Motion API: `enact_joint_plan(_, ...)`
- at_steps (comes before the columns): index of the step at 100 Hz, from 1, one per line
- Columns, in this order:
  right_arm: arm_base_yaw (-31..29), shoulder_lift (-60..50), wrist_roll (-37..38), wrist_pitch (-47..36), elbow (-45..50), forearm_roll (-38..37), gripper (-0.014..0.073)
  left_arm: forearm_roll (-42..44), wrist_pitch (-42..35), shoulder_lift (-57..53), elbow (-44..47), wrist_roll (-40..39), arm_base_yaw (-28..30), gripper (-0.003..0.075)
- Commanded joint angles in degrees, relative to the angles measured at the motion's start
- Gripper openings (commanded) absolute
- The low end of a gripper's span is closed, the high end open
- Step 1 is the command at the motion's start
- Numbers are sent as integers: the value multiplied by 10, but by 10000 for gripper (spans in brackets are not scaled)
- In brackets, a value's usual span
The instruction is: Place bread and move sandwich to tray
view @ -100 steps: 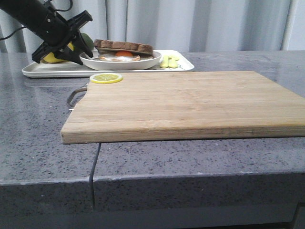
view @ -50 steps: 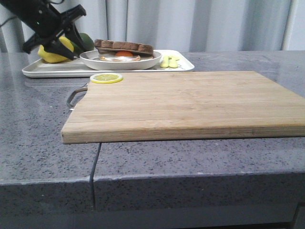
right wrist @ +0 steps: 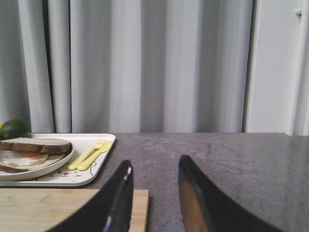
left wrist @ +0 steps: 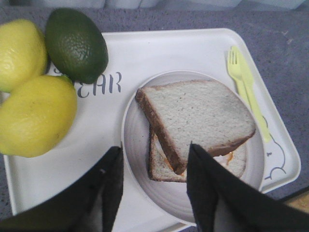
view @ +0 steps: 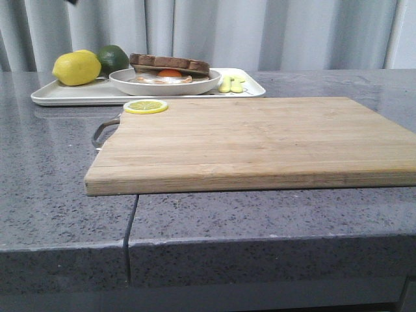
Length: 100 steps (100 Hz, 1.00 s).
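Observation:
The sandwich [view: 169, 67] sits on its round white plate [view: 130, 84] on the white tray [view: 65, 96] at the back left. In the left wrist view the bread [left wrist: 198, 116] lies askew as the top slice, over a lower slice [left wrist: 161, 166] and a bit of egg [left wrist: 231, 157]. My left gripper [left wrist: 154, 147] is rising part open, high above the tray's left end, holding nothing; the front view does not show its fingers. My right gripper [right wrist: 155, 162] is part open and empty above the table, past the board's corner, and is out of the front view.
A bamboo cutting board [view: 260, 140] fills the middle of the table, a lemon slice [view: 145, 106] on its back left corner. The tray [left wrist: 159, 48] also holds two lemons [left wrist: 36, 116], a dark green fruit [left wrist: 77, 43] and a yellow fork and knife [left wrist: 246, 87].
My left arm has risen from beside the plate and left the front view through the top left. The plate, sandwich and board have stayed put.

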Motion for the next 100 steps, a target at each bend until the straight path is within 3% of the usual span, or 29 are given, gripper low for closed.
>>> enact_joint_plan(1,-5,2,-5,-26,-17,-17,256,1,-8,-73,-21,-4,2,293)
enact_joint_plan(21,-5,2,-5,-27,-17,-17,256,8,17,-150,-12,-4,-4,293)
enact_joint_plan(37,-5,2,-5,-27,-17,-16,256,48,1,-238,66,-4,-17,293)
enact_joint_plan(67,-5,2,-5,-22,-17,-16,256,66,-167,-465,386,20,-68,293)
enact_joint_plan(100,-5,2,-5,4,-17,-16,256,66,-437,-734,778,22,-119,293)
